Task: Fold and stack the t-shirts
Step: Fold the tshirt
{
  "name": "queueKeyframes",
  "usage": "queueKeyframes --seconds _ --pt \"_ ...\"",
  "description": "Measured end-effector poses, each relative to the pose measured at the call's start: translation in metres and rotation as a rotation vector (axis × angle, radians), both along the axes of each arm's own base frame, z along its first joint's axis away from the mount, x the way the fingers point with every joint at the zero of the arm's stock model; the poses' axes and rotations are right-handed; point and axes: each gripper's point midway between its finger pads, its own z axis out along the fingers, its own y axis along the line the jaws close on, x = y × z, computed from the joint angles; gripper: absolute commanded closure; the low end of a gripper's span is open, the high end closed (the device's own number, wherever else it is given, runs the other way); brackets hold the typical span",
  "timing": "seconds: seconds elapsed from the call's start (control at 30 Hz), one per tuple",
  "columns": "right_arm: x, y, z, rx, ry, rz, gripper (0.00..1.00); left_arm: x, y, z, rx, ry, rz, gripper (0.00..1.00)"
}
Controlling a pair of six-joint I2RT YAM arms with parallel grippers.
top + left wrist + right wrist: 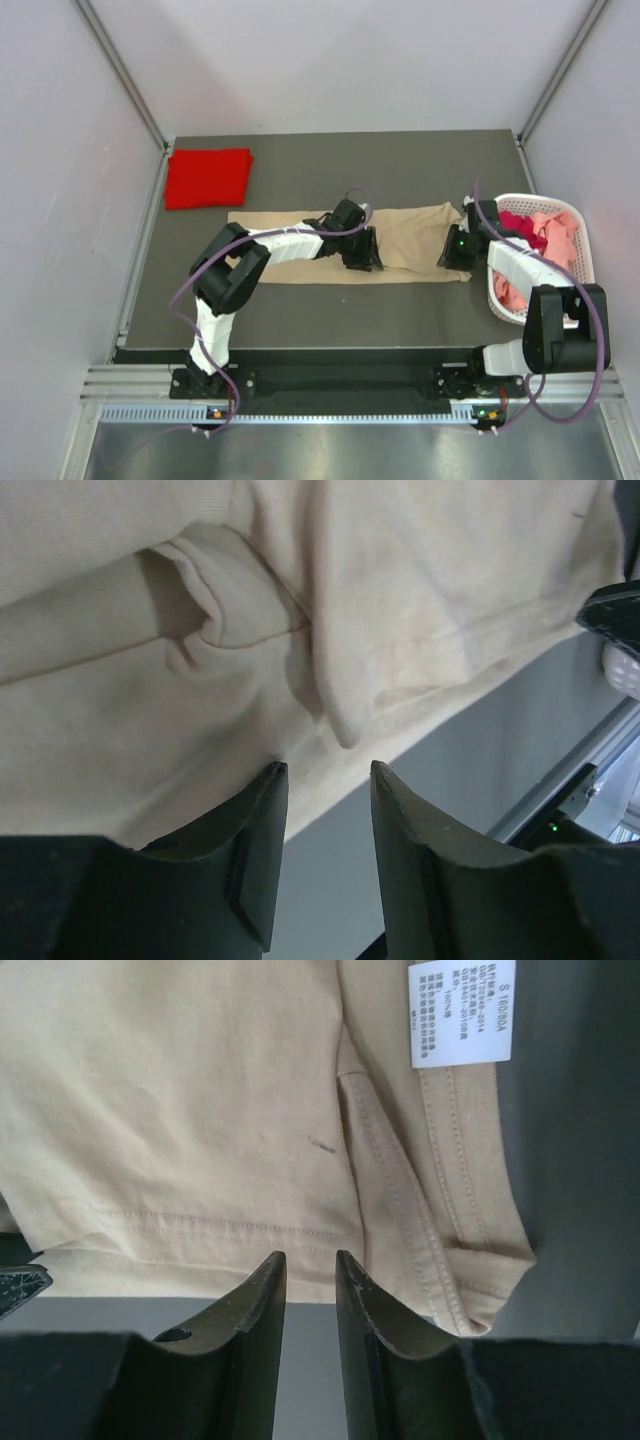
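- Only the right wrist view shows the label on the tan shirt; only the top view shows the red shirt, far left.
- The left gripper is half open and the right gripper barely open, both empty at the tan shirt's edge.

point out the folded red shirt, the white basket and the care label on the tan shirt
folded red t-shirt (208,177), top view, middle of its upper face
white basket (530,197), top view, far rim
care label (461,1012), right wrist view, centre of the printed tag
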Motion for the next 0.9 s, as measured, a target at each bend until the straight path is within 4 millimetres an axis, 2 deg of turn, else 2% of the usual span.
queueKeyframes --seconds 0.1,0.37,0.57,0.73,0.8,0.87,0.9 --pt "0.002 -0.004 -0.002 -0.02 -0.01 -0.014 0.73 -0.001 -0.001 -0.01 0.006 0.024 0.006 0.56" --pt "0.0 -0.013 -0.007 -0.066 -0.001 -0.037 0.73 0.008 -0.01 -0.002 -0.024 -0.006 0.007 0.56" --pt "0.001 -0.013 -0.011 -0.068 0.003 -0.038 0.73 0.009 -0.01 -0.011 -0.015 0.003 0.009 0.59" --pt "-0.006 -0.015 -0.021 -0.079 0.025 -0.042 0.74 0.012 -0.013 -0.01 -0.018 -0.002 0.008 0.61" --pt "-0.008 -0.015 -0.023 -0.079 0.03 -0.043 0.75 0.012 -0.014 -0.01 -0.02 -0.001 0.007 0.63" --pt "-0.007 -0.015 -0.022 -0.078 0.026 -0.044 0.8 0.012 -0.015 -0.009 -0.025 -0.001 0.006 0.72" --pt "-0.007 -0.015 -0.022 -0.078 0.023 -0.044 0.87 0.013 -0.016 -0.009 -0.027 -0.001 0.006 0.77"
